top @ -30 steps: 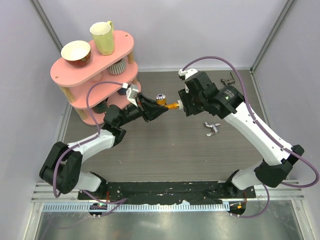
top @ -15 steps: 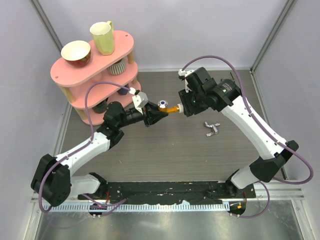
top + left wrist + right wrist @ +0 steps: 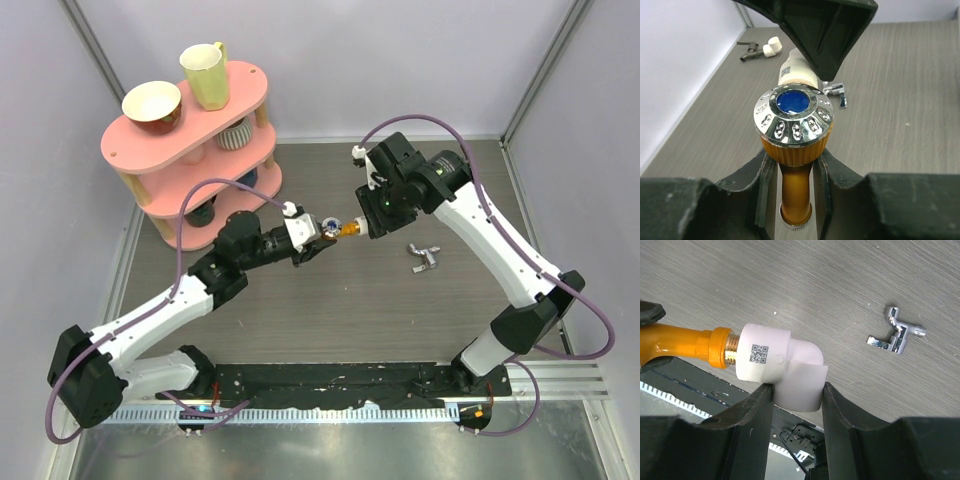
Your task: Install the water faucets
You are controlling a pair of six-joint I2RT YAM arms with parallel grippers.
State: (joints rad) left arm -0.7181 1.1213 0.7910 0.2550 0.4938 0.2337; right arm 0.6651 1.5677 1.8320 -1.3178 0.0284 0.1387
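The orange tap [image 3: 343, 229] with its silvery blue-capped knob [image 3: 793, 117] hangs in mid-air between my two grippers. My left gripper [image 3: 316, 236] is shut on it, the pads [image 3: 766, 172] pressing the smooth orange body below the ribbed collar [image 3: 795, 150]. The tap's brass thread [image 3: 731, 347] enters the white elbow pipe fitting [image 3: 785, 365], also seen past the knob in the left wrist view [image 3: 797, 75]. My right gripper [image 3: 367, 222] is shut on the fitting's other leg, which sits between its jaws [image 3: 797, 395]. The tap's orange body [image 3: 685, 342] runs off to the left.
A small silver tap piece [image 3: 425, 258] lies on the table right of the grippers [image 3: 895, 332]. A dark tap piece with a white end [image 3: 458, 158] lies at the back right [image 3: 757, 48]. A pink tiered shelf [image 3: 190, 150] with cups and bowls stands at the back left.
Both grippers have kept their hold and shifted the joined tap and fitting slightly toward me. My left arm has stretched out and its wrist has turned about the tap.
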